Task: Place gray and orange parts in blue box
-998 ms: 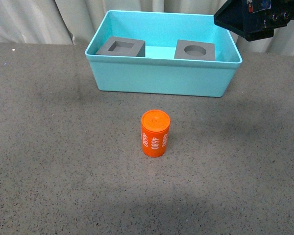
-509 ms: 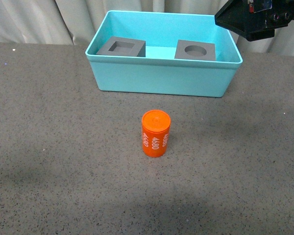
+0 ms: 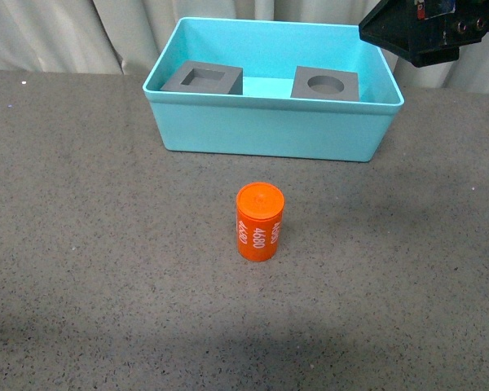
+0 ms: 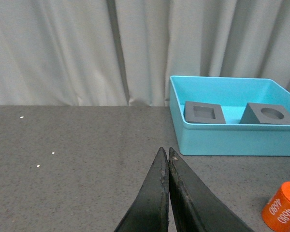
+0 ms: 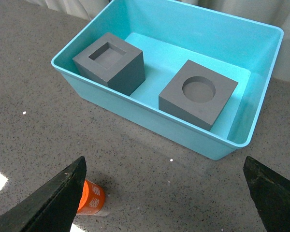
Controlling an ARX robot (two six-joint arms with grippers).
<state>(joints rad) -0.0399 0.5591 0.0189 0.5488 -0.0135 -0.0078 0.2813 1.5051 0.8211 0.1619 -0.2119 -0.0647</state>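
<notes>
Cubes (image 3: 202,78) (image 3: 324,84) both sit in the box (image 3: 269,130); only the cylinder (image 3: 260,221) is left, upright on the desk (image 3: 106,244) near it. Left gripper (image 4: 165,152) is pressed together, right gripper (image 5: 164,162) spread wide, empty.

Smooth plastic blue box (image 3: 269,130), matte gray cubes (image 3: 202,79), rough speckled table (image 3: 106,244).

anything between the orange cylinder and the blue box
Nothing: only bare gray tabletop separates the orange cylinder from the blue box, clearest in the front view.
</notes>
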